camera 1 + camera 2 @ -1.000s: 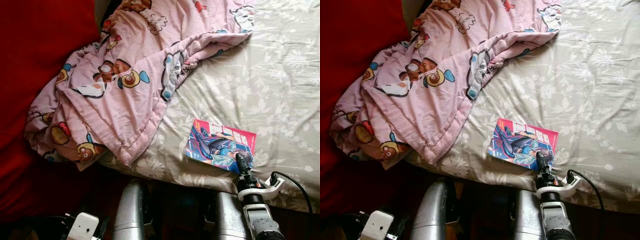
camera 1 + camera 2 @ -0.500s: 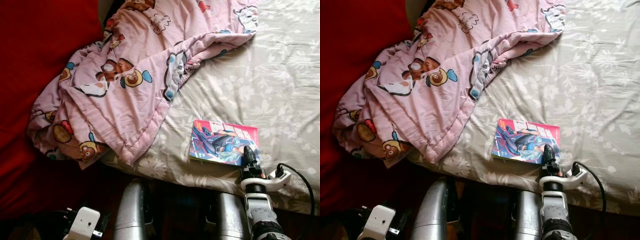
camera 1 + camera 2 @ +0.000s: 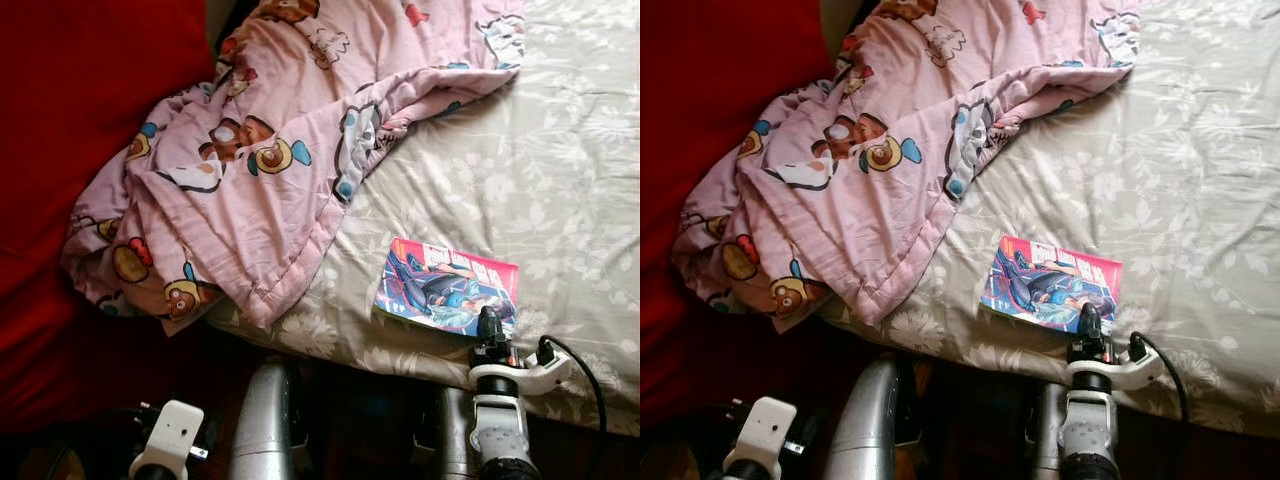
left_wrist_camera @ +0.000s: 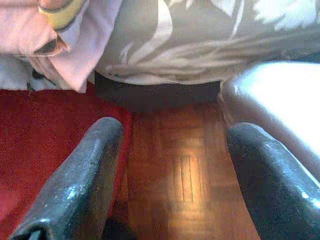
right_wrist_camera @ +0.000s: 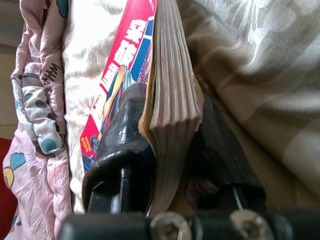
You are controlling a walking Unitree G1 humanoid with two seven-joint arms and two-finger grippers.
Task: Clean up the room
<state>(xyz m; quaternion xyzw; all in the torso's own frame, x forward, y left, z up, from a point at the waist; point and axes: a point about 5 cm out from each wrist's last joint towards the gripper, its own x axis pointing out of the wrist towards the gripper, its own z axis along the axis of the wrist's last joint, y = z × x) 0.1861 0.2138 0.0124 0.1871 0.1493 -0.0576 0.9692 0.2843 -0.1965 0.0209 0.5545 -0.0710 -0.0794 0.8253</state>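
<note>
Step in hand: picking the comic book (image 3: 447,288) off the bed (image 3: 560,180), near its front edge and just beside the pink blanket (image 3: 250,170). Right gripper (image 5: 172,145) has its two fingers closed on the book's near corner, page edges pinched between them (one finger over the cover, one beneath). Left gripper (image 4: 170,165) hangs open above the wooden floor (image 4: 180,175), holding nothing. Next move likely calls for a lift clear of the sheet without loosening the pinch.
</note>
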